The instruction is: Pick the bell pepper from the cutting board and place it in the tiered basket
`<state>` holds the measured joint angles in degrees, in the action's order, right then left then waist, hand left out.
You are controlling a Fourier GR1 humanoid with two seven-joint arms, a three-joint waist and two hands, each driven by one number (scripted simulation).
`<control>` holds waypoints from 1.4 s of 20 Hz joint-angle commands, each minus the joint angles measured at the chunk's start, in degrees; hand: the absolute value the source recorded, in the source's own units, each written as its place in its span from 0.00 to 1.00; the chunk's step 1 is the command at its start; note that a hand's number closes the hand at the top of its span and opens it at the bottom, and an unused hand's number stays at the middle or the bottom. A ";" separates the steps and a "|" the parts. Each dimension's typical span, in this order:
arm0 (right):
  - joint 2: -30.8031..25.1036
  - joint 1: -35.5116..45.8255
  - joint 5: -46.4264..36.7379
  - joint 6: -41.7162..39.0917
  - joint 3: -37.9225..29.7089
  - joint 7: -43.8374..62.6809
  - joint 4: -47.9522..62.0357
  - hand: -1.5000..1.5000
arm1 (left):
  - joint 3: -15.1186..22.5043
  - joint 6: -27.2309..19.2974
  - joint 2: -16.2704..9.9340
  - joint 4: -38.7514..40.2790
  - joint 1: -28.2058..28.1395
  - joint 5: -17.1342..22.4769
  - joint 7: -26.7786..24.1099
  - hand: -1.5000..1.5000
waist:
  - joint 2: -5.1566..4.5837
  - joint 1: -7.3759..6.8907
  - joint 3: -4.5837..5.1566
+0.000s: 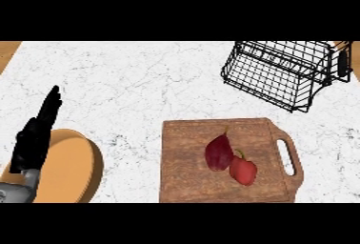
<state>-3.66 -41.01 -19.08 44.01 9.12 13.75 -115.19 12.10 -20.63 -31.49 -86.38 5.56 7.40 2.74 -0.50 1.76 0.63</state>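
Note:
A red bell pepper [243, 170] lies on the wooden cutting board [190, 162], toward its right side near the handle slot. A dark red pear [218, 151] lies against the pepper's upper left. The black wire tiered basket [285, 74] stands at the far right of the counter, well beyond the board. My left hand [36, 131] is at the left edge with straight fingers pointing up, resting and holding nothing, far from the board. My right hand does not show.
A round tan wooden bowl or plate [70, 167] sits at the lower left, partly under my left forearm. White marble counter stretches between the board and the basket. Wooden floor shows at the far corners.

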 commanded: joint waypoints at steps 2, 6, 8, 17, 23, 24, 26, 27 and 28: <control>-3.96 -7.39 -10.92 -4.62 5.62 14.15 -9.83 0.00 | 0.46 0.86 0.33 0.87 3.03 -0.44 0.87 0.50 | -1.11 -2.21 0.10; -1.40 -10.14 -20.78 -7.23 8.89 27.09 -19.13 0.00 | 1.47 0.78 1.43 0.05 3.62 -1.00 1.40 0.50 | -0.94 -3.22 -0.04; -1.93 -10.14 -24.15 -11.83 8.73 34.14 -22.88 0.00 | 0.70 2.41 0.26 0.51 4.27 -0.39 1.41 0.50 | -0.98 -3.72 -0.08; 2.94 3.89 -35.89 -25.80 12.47 59.35 -22.67 0.00 | -0.21 3.56 1.81 5.41 5.47 -0.88 -1.10 0.50 | -0.47 -3.57 -0.27; 3.62 16.58 -41.12 -30.97 15.03 70.10 -17.34 0.00 | -0.24 3.53 2.34 5.16 6.21 -2.07 0.12 0.50 | -0.01 -3.05 -0.43; 3.63 18.03 -41.13 -31.77 14.94 71.27 -17.41 0.00 | 0.13 2.06 4.20 5.09 6.47 -2.40 0.55 0.50 | 0.03 -2.84 -0.45; 3.65 20.72 -40.10 -31.73 13.88 71.37 -14.52 0.00 | -0.79 3.05 3.60 6.28 6.53 -1.95 0.22 0.50 | -0.08 -2.92 -0.46; 3.65 18.28 -41.27 -32.74 15.94 71.40 -17.32 0.00 | -1.00 4.53 1.60 3.24 5.59 -1.08 3.74 0.50 | 0.23 -2.85 -0.49; 3.65 19.07 -42.97 -30.89 17.95 71.43 -14.19 0.00 | -0.85 3.64 3.49 6.43 7.81 -2.20 1.49 0.50 | 0.11 -2.18 -0.47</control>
<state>-0.16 -25.93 -58.32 14.64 23.75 70.89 -130.58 11.76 -17.46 -28.43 -81.20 11.78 5.47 3.56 -0.53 -1.13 0.21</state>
